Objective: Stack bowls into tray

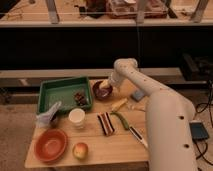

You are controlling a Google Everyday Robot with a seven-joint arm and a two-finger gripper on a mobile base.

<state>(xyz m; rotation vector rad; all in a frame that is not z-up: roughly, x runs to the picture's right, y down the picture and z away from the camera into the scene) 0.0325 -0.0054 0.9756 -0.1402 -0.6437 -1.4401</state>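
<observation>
So the biggest thing here is the robot's white arm (pixel 160 107), coming up from the bottom right and bending over the back of the wooden table (pixel 115 149). Next is the green tray (pixel 59 95) at the back left of the table, with a small dark clump (pixel 80 97) sitting in its right end and neither bowl in it yet. The orange-red bowl (pixel 50 145) is well away from it at the front left corner of the table, upright. The small maroon bowl (pixel 98 92) sits on the table just beside the tray's right edge, and that's where the gripper (pixel 107 88) is: right down at the bowl's right side, at or over the rim. Honestly can't tell if it's open, closed, or actually holding the bowl. A crumpled pale bag (pixel 47 117) lies at the tray's front left corner, and a white cup (pixel 76 117) stands just in front of the tray. Right of the cup are a dark striped packet (pixel 105 123) and a long green thing (pixel 120 120). An apple (pixel 80 150) is beside the orange-red bowl, plus a blue sponge (pixel 138 95) near the arm.
</observation>
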